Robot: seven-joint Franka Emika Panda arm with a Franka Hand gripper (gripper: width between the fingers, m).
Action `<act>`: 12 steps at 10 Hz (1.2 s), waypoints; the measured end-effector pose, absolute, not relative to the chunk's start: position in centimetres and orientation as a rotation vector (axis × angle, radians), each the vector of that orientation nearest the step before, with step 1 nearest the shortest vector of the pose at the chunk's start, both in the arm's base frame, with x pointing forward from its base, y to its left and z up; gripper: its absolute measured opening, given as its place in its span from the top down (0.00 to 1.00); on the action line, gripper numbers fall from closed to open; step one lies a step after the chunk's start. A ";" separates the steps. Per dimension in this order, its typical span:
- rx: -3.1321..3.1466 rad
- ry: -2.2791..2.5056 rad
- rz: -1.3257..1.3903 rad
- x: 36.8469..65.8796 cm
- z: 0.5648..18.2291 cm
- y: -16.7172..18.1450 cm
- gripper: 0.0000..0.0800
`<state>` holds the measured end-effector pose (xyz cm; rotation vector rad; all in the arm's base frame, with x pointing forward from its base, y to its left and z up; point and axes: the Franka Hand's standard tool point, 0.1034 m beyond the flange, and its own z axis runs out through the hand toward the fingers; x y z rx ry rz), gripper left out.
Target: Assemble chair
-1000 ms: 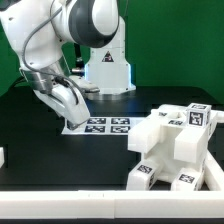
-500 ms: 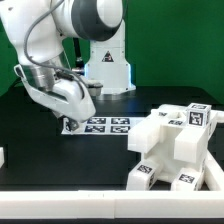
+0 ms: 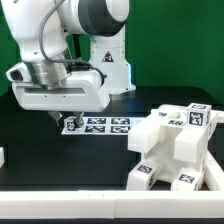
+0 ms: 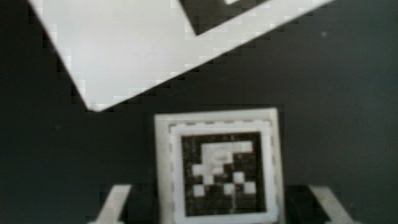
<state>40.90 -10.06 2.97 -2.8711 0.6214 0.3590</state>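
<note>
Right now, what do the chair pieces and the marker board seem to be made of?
The chair pieces look like hard white plastic: blocky, thick, smooth matte faces with sharp edges, each bearing printed black-and-white tags. The marker board looks like thin flat card or paper-faced sheet, matte white, lying flush on the black table; which of these cannot be told.

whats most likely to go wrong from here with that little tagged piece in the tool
1. In the wrist view the small tagged piece sits between the tool's fingers, held only by its edges, so it may twist or slip during travel.
2. The tool hangs low over the marker board; a sideways move could scrape it.
3. The partly built chair is bulky and close, so a low approach could knock it.
</note>
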 end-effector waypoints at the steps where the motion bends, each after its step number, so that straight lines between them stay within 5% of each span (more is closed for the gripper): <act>1: -2.881 0.551 0.353 40.9 2.9 -10.1 0.64; 5: -2.969 -0.284 0.234 41.9 1.4 -10.6 0.64; 10: -2.902 -0.721 0.216 41.6 1.4 -11.7 0.64; 12: -2.763 -1.287 0.148 41.7 1.3 -12.5 0.64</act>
